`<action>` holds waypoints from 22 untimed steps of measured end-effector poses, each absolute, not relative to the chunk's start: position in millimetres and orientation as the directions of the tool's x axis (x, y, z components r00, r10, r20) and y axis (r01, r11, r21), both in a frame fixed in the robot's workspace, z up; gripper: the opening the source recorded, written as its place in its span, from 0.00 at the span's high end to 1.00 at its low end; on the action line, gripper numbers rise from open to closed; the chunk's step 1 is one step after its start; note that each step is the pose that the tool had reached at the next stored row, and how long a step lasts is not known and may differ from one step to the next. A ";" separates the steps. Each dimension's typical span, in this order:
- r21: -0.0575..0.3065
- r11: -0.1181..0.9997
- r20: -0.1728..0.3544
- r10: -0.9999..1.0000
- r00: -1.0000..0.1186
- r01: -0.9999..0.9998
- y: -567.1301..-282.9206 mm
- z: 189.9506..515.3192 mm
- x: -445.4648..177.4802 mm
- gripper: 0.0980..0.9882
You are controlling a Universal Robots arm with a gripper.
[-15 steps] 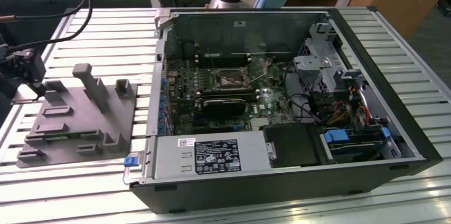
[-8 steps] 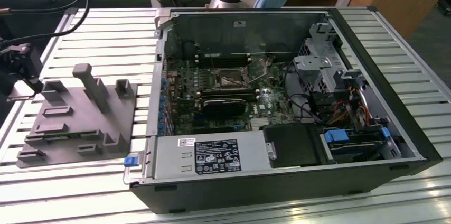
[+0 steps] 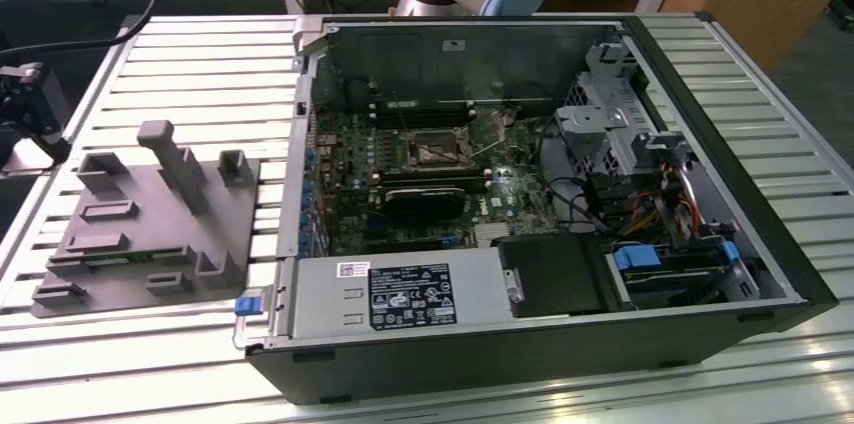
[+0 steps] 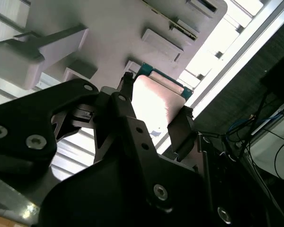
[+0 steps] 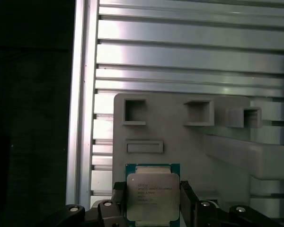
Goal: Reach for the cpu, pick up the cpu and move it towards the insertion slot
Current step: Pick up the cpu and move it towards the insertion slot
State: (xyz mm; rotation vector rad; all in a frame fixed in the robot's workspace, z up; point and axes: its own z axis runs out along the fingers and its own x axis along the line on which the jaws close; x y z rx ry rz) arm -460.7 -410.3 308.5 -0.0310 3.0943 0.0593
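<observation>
LOCKED ON: your gripper is closed on the cpu, pinching it by two opp. edges, silver lid toward the first wrist cam. The chip sits over the grey fixture on the slatted table. In the exterior view, the insertion slot lies inside the open PC case, well apart from the fixture.

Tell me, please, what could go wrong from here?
1. The gripper holds the cpu only by two thin edges; it might slip or tilt and fall on the fixture.
2. The slot lies deep inside the case, with cables close by; the fingers might hit something there.
</observation>
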 end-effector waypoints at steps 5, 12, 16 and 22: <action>0.038 0.999 -0.049 -0.019 -0.999 -0.021 -410.4 325.3 -460.7 0.50; 0.038 0.999 -0.052 -0.019 -0.998 -0.021 -410.4 349.4 -460.7 0.50; 0.038 0.999 -0.054 -0.019 -0.998 -0.021 -410.4 363.1 -460.7 0.50; 0.038 0.999 -0.056 -0.019 -0.998 -0.021 -410.4 383.5 -460.7 0.50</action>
